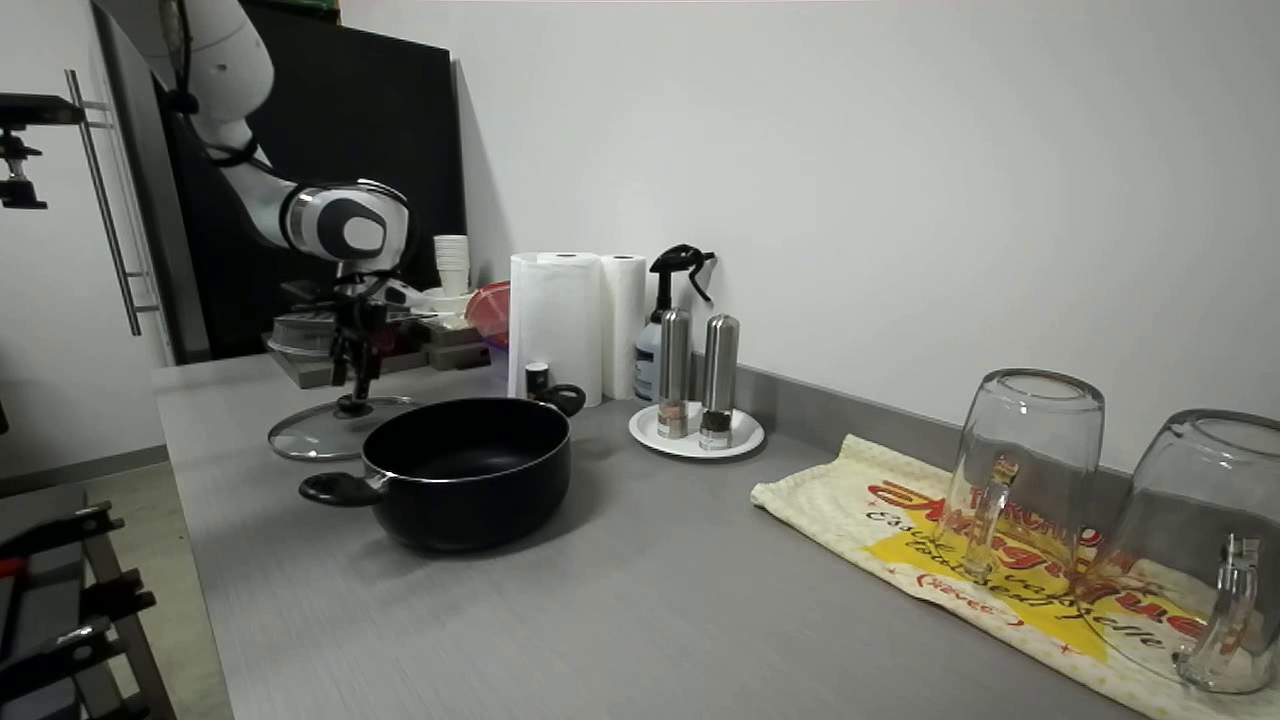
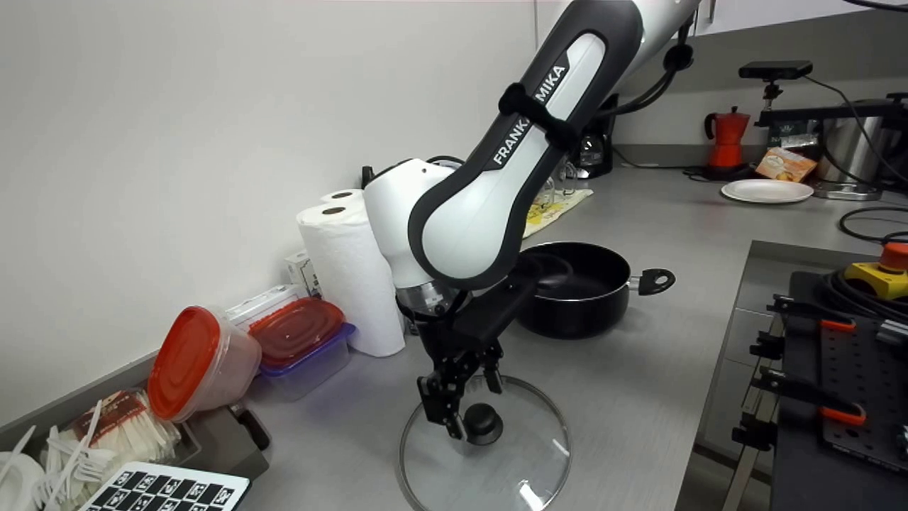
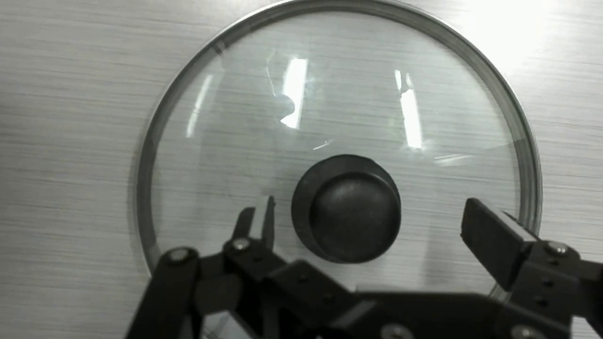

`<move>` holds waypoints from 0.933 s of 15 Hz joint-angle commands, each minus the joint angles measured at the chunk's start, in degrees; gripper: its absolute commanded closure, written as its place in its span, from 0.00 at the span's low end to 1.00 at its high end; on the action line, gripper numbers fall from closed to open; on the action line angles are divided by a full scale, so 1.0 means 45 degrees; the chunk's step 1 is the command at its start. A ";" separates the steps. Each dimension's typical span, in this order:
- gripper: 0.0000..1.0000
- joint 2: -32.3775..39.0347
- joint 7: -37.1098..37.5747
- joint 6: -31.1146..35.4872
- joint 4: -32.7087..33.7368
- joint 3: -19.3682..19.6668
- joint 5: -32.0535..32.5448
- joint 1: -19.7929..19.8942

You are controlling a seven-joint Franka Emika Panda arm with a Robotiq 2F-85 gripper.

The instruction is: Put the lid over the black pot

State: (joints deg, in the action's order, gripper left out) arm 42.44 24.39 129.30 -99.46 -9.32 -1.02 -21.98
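The glass lid lies flat on the grey counter beside the black pot, its dark knob upward. It also shows in an exterior view and fills much of the wrist view. The black pot stands uncovered with its inside visible; the arm partly covers it in an exterior view. My gripper is open and points down over the lid. Its fingers stand on either side of the knob, apart from it, the left finger nearer. The gripper also shows in both exterior views.
Paper towel rolls, a spray bottle and two steel mills on a white plate stand along the wall. Glass jugs stand on a cloth. Red-lidded containers are near the lid. The counter's edge is on the other side.
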 commanded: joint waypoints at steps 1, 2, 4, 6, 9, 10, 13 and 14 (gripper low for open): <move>0.00 0.0233 0.0072 -0.0295 0.0460 0.0110 -0.0335 -0.0122; 0.00 0.0242 0.0054 -0.0285 0.0489 0.0102 -0.0344 -0.0116; 0.00 0.0280 0.0041 -0.0293 0.0590 0.0100 -0.0347 -0.0118; 0.00 0.0357 0.0016 -0.0346 0.0725 0.0102 -0.0350 -0.0107; 0.00 0.0504 -0.0009 -0.0441 0.0881 0.0104 -0.0380 -0.0076; 0.00 0.0561 -0.0023 -0.0461 0.0924 0.0102 -0.0394 -0.0061; 0.00 0.0759 -0.0087 -0.0599 0.1091 0.0072 -0.0519 0.0022; 0.00 0.0804 -0.0090 -0.0641 0.1137 0.0067 -0.0578 0.0041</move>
State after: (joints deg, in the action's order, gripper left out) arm 44.45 24.39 128.50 -97.02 -9.26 -1.83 -21.68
